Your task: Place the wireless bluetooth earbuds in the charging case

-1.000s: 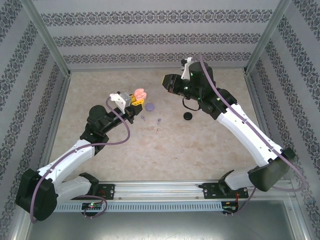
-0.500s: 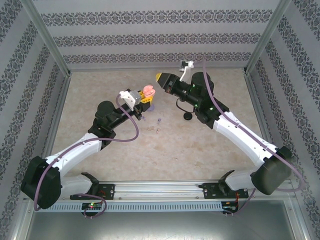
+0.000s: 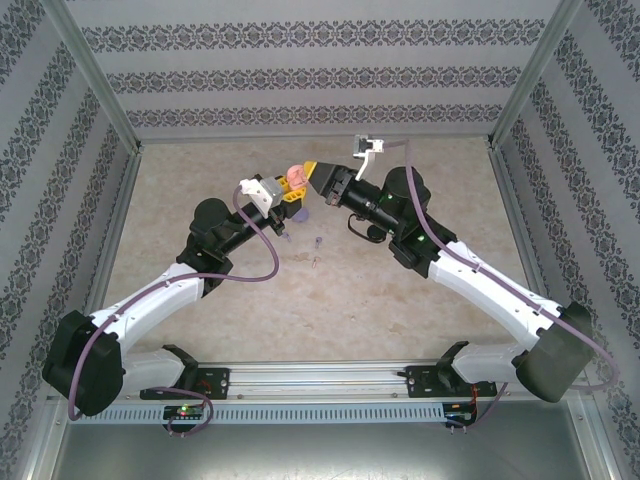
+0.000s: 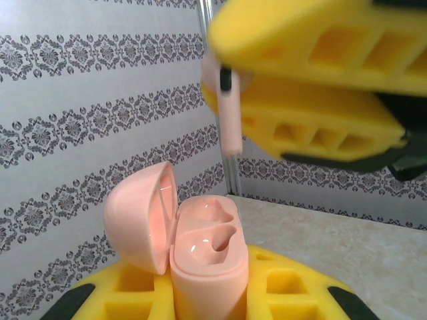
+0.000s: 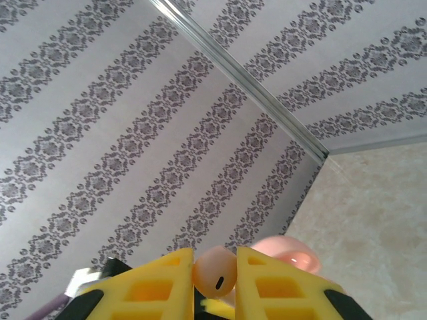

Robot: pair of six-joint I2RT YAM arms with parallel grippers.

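Observation:
My left gripper [image 3: 289, 194] is shut on an open pink charging case [image 3: 294, 178] and holds it upright above the table. In the left wrist view the case [image 4: 207, 250] stands between my yellow fingers [image 4: 293, 293], its lid [image 4: 137, 220] swung left and both sockets empty. My right gripper [image 3: 321, 182] hangs just right of and above the case, shut on a pink earbud [image 5: 215, 272]. That earbud [image 4: 229, 113] points its stem down over the case. Two lilac earbuds lie on the table.
Patterned walls [image 3: 300, 80] and metal posts [image 3: 95, 90] close in the beige table [image 3: 250, 290] at the back and both sides. Both arms cross the middle of the table, and the right arm covers what lies behind it.
Both grippers have come together near the back middle. The left one carried the pink case up and right; the right one brought the pink earbud left, close above the case.

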